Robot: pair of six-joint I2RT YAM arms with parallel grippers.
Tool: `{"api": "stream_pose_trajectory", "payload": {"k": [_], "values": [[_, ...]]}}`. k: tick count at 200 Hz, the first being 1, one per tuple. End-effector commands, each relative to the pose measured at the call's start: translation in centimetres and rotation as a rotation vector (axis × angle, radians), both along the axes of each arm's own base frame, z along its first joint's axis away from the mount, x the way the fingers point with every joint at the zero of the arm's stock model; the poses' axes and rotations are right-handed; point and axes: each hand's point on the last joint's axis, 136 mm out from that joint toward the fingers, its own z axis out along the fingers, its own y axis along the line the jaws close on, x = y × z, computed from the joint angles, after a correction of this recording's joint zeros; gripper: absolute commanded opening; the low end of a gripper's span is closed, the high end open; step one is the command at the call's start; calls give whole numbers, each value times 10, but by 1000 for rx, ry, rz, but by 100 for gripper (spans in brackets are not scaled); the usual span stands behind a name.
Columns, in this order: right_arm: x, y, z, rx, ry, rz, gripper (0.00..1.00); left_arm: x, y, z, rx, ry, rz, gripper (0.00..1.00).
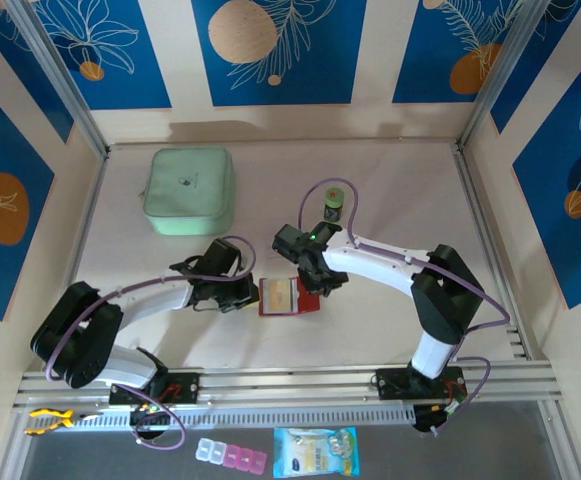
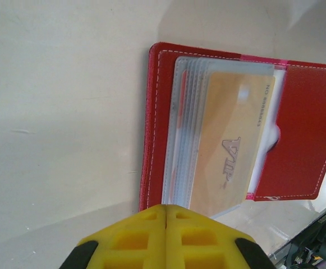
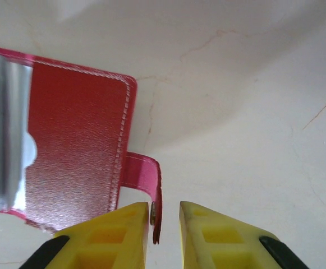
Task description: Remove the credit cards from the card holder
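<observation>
Where the stitched red card holder (image 2: 308, 140) opens, glossy sleeves (image 2: 180, 140) fan.

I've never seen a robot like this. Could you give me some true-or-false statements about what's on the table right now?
The card holder lies open on the table. True.
A tan card sits in a clear sleeve. True.
The left arm's jaws stand wide apart. False: they are closed together.
The pink snap tab sits between the right arm's jaws. True.
The green pouch lies on the card holder. False: it lies apart, farther back.
</observation>
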Motion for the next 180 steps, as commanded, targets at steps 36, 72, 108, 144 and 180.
{"api": "stream_pose_trajectory", "payload": {"k": [36, 72, 108, 144, 180], "values": [[-2, 30, 25, 62, -10, 40, 24, 5, -6, 5, 2, -16, -16, 5], [-9, 56, 15, 127, 45, 53, 25, 4, -7, -1, 8, -1, -21, 5], [-11, 51, -10, 109, 99, 2, 37, 5, -12, 2, -4, -8, -22, 5], [-11, 41, -28, 137, 147, -57, 50, 6, -15, 2, -4, -5, -31, 5], [-8, 33, -36, 159, 171, -96, 58, 4, -18, -2, -4, 0, -33, 5]]}}
